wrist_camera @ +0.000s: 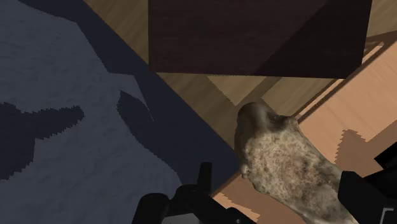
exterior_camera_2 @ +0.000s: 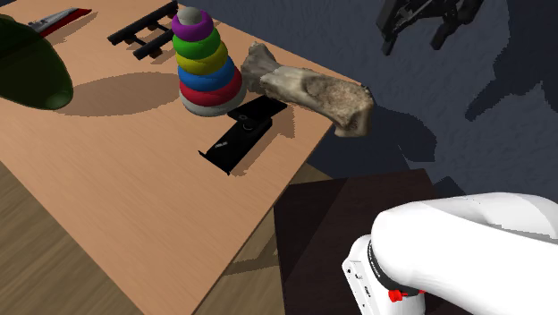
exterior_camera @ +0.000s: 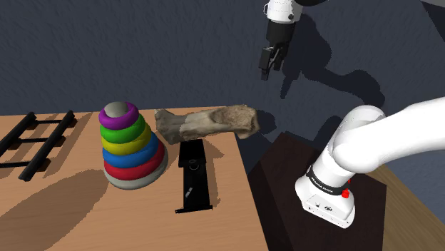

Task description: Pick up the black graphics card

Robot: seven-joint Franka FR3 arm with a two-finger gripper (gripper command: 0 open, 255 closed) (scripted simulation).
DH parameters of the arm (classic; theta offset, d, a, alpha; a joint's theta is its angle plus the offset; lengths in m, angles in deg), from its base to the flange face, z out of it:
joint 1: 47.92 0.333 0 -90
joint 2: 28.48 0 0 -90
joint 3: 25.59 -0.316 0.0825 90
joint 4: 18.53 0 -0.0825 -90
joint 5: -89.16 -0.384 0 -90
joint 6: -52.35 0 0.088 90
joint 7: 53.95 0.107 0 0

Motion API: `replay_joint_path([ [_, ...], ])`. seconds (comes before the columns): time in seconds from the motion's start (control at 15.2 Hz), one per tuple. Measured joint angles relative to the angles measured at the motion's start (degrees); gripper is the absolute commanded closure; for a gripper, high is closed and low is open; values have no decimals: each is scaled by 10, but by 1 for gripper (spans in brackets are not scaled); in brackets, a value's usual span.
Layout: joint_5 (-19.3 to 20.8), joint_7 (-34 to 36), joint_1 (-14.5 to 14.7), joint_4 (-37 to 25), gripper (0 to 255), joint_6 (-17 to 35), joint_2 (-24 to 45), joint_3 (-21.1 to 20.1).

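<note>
The tool [exterior_camera: 269,70] hangs high in the air, well apart from the graphics card [exterior_camera: 194,178]. Its two fingers are spread, with nothing between them. In the second exterior view the tool [exterior_camera_2: 416,40] is up past the edge of the surface [exterior_camera_2: 107,179], not over it.

I think my job right now is to bring the tool over the card and then down. I would first move it sideways until it sits right above the middle of the card [exterior_camera_2: 240,134]. Only then would I go down, and slowly. The big bone [exterior_camera: 210,123] lies just beside one end of the card, and the ring toy [exterior_camera: 130,146] stands just beside one long side. I cannot tell if the bone touches the card. In the wrist view the bone [wrist_camera: 286,159] is right in front of the tool, so I must take care not to bump it. I would turn the fingers so they close across the narrow way of the card. They should go right down to the surface, because the card lies so flat.

The card is black, long and thin. It lies flat on the brown surface [exterior_camera: 71,214], near the edge by the stand [exterior_camera: 285,164]. It has small light marks on top. The end away from the bone has a little lip that sticks up.
</note>
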Motion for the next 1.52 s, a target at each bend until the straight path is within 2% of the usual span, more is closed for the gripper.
replay_joint_path([
  [0.2, -7, 1, 10, 8, 0, 13, 4, -9],
  [0.79, -52, 9, 79, 37, 0, 115, 70, -80],
  [1.52, -85, 28, 157, 26, 0, 250, 204, -180],
])
